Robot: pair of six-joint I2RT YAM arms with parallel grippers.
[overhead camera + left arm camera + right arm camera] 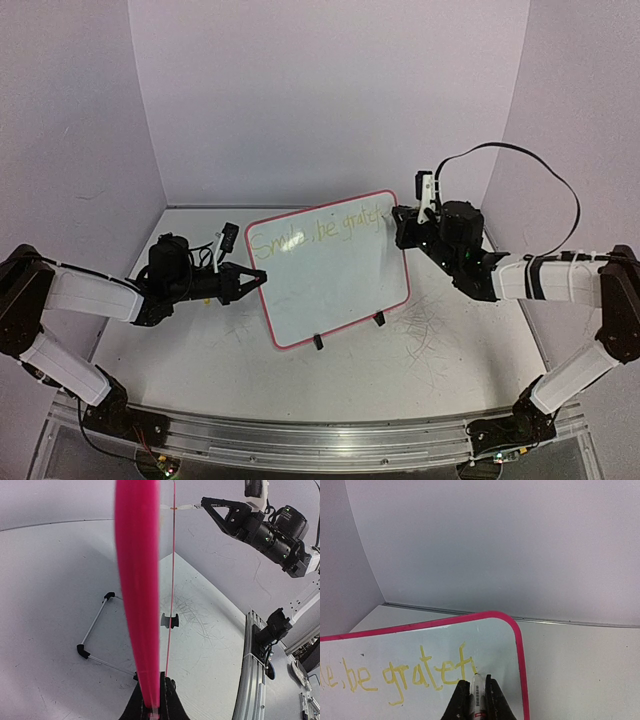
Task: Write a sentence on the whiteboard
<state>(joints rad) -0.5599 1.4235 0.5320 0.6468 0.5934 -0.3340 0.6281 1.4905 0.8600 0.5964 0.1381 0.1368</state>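
Whiteboard stands on the table; the sentence runs left to right along its top edge, ending at "gratef" just short of the board's right edge. Right gripper, at that top-right corner, is clenched on a marker with its tip at the last letter, so the remaining strokes should go rightward into that narrow gap. Left gripper clamps the board's left edge.
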